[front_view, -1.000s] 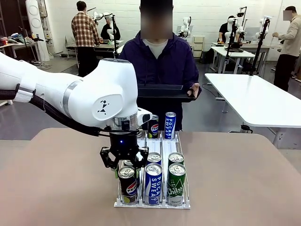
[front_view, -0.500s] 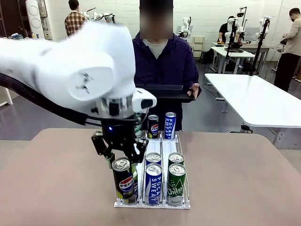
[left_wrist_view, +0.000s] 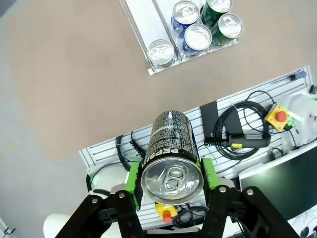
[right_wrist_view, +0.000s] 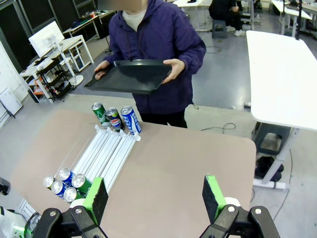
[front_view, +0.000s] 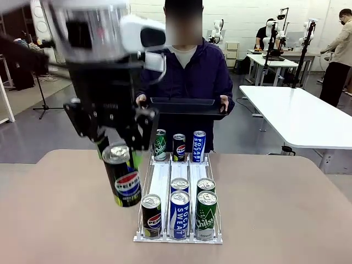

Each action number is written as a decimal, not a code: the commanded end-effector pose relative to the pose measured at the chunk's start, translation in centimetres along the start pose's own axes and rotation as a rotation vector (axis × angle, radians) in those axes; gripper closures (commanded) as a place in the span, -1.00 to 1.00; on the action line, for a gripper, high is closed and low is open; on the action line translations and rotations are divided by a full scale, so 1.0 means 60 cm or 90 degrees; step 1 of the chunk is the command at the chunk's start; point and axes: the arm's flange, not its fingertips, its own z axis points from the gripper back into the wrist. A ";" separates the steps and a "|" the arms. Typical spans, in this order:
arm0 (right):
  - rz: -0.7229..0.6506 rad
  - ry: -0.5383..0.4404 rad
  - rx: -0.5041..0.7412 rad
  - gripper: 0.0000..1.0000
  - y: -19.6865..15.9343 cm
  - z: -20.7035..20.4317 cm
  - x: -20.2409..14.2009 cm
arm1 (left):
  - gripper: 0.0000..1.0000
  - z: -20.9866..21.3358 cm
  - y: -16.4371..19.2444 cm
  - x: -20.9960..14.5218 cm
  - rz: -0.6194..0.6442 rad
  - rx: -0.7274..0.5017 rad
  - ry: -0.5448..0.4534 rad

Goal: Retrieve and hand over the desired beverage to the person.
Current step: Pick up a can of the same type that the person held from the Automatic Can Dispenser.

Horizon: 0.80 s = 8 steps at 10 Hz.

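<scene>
The Pepsi can [front_view: 125,181] is glossy metal, its top bright silver. The table [front_view: 286,209] is smooth and matt. The tray [front_view: 184,105] looks matt plastic.

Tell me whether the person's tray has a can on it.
No, the tray held by the person shows only its bare black surface.

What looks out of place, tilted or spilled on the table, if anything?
Nothing stands out. The cans in the rack stand upright in their lanes, and no spill shows on the table. The Pepsi can in the left pincer hangs slightly tilted above the table, held near its top.
</scene>
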 end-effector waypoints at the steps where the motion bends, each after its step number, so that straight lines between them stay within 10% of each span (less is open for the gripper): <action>1: 0.000 -0.001 0.010 -1.00 0.000 -0.004 0.000 | 1.00 0.042 -0.023 0.053 0.049 0.011 0.023; 8: 0.000 -0.001 0.010 -1.00 0.000 -0.004 0.000 | 1.00 0.075 -0.133 0.158 0.085 -0.019 0.044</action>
